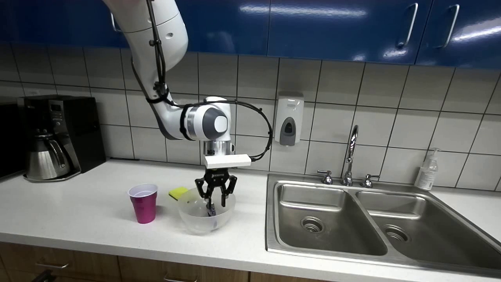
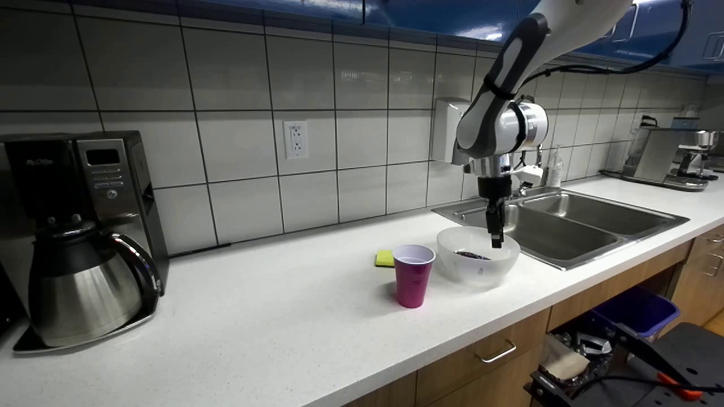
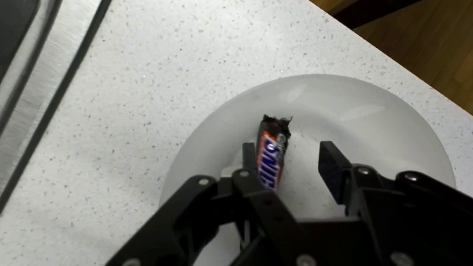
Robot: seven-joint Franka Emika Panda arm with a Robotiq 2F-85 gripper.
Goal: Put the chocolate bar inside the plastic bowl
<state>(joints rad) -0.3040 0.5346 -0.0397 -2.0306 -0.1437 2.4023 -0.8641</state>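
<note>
The chocolate bar (image 3: 272, 155) is a small dark Snickers bar. It lies inside the plastic bowl (image 3: 362, 98), and it also shows there in both exterior views (image 1: 211, 210) (image 2: 473, 255). The bowl is wide, translucent and whitish, and stands upright on the counter in both exterior views (image 1: 195, 224) (image 2: 478, 275). My gripper (image 3: 289, 159) points down over the bowl in both exterior views (image 1: 216, 203) (image 2: 496, 243). Its fingers are apart with nothing held between them. In the wrist view the bar appears beside the left finger, which hides its lower end.
A magenta cup (image 1: 144, 209) (image 2: 411, 282) stands beside the bowl. A yellow-green sponge (image 1: 178, 192) (image 2: 384, 258) lies behind the bowl. A steel double sink (image 1: 271, 223) (image 2: 565, 261) is on the bowl's other side. A coffee maker (image 1: 88, 129) (image 2: 107, 198) stands further along the counter.
</note>
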